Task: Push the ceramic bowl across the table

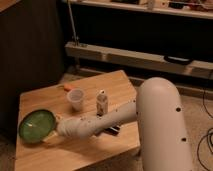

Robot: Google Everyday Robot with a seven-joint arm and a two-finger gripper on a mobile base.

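The ceramic bowl, wide, shallow and glossy green, sits near the left edge of the light-wood table. My white arm reaches leftward across the table from the lower right. Its gripper is right against the bowl's right-hand rim, low over the wood. The arm's own end covers most of the gripper, and the part of the rim it meets is hidden.
A small translucent plastic cup stands behind the arm near the table's middle, with a small bottle to its right. An orange item lies further back. A dark object lies under the arm. Shelving runs along the back.
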